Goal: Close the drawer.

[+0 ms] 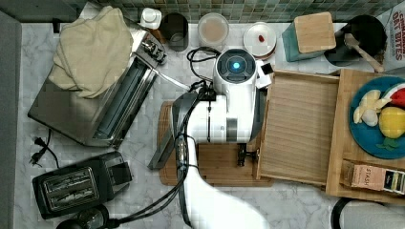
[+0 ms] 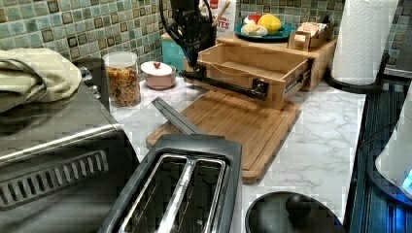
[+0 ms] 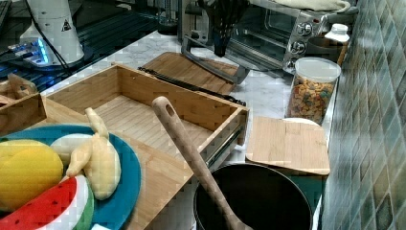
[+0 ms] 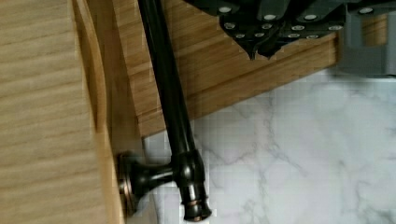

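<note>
The pale bamboo drawer (image 1: 298, 129) stands pulled out of its bamboo cabinet (image 1: 346, 143), empty, over a darker cutting board (image 1: 215, 167). A dark metal bar handle (image 4: 168, 93) runs along the drawer front (image 4: 46, 116). My gripper (image 4: 258, 50) hangs just outside that front, beside the handle and apart from it, fingertips together with nothing between them. In the left view the gripper (image 2: 192, 60) sits by the handle's (image 2: 223, 83) end nearest the tiled wall. In the right view the gripper (image 3: 221, 48) is beyond the drawer (image 3: 139, 120). My white arm (image 1: 231, 109) hides it from above.
A toaster oven (image 1: 95, 95) with a cloth on it and its door down, and a black toaster (image 1: 71, 186), stand at the top view's left. A cereal jar (image 2: 123, 77), a teal box (image 1: 313, 33) and a pot with a spoon (image 3: 249, 201) line the wall. A fruit plate (image 1: 377, 114) tops the cabinet.
</note>
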Action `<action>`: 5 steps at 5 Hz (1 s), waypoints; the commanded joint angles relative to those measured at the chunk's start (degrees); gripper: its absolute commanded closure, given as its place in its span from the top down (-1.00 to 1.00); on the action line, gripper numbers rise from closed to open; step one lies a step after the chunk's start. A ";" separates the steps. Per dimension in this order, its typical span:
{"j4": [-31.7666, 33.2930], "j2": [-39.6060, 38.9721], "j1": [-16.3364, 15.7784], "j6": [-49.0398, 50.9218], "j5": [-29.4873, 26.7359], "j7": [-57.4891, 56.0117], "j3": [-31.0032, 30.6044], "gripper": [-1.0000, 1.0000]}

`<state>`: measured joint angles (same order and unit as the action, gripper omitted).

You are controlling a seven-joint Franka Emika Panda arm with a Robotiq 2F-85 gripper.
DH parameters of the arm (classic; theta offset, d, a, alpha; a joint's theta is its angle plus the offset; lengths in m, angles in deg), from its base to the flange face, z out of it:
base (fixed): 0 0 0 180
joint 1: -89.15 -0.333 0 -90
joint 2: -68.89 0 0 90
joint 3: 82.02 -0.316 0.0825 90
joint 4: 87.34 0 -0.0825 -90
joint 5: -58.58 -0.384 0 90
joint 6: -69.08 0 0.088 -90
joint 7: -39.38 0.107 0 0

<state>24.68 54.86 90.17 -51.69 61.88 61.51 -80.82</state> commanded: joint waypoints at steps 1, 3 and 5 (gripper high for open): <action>2.73 -3.36 0.00 -4.14 2.97 -0.43 0.50 -1.00; 7.92 -2.34 -1.08 -11.21 9.01 3.47 3.51 -1.00; 10.37 -0.30 4.86 -13.72 14.71 2.20 0.74 -1.00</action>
<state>35.31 49.34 91.23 -65.06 74.68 61.64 -80.46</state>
